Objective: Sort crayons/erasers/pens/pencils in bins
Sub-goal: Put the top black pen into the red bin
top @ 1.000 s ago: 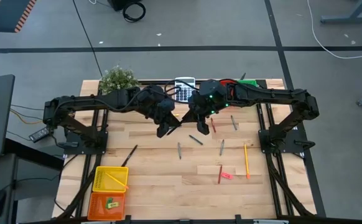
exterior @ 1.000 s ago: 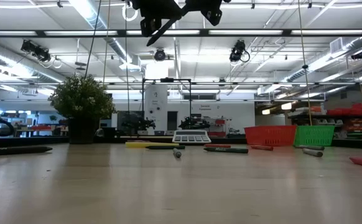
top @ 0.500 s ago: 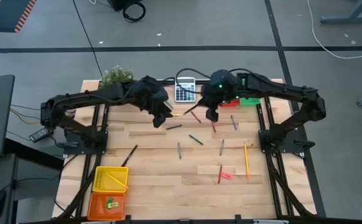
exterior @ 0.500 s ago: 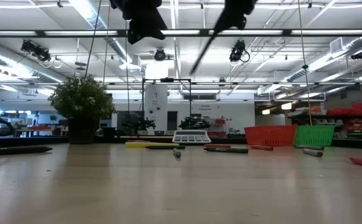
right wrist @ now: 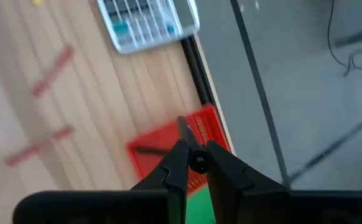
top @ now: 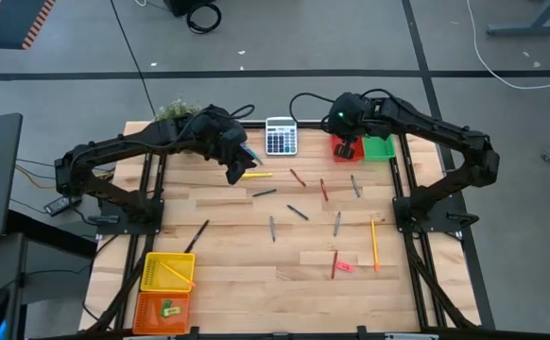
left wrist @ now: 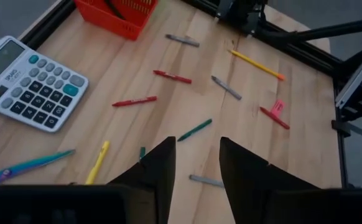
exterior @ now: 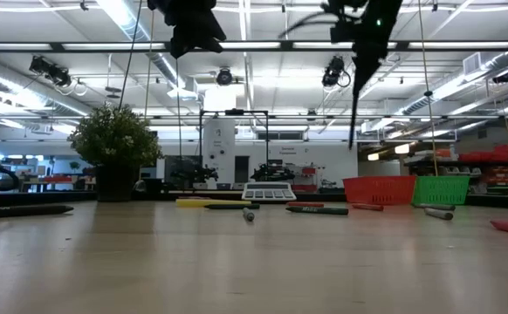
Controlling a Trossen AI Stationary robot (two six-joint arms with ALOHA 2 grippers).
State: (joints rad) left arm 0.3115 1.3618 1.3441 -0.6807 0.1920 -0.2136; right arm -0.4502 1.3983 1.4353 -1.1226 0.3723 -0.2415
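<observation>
The right tool (right wrist: 196,163) is clamped on a dark pen (exterior: 355,105) that hangs straight down over the red bin (top: 344,148), near the table's far right corner. If the pen swings or hits the bin's wall, it could drop onto the table (top: 247,274). The left tool (left wrist: 194,163) has its fingers apart, holding nothing, above the table's far side.
</observation>
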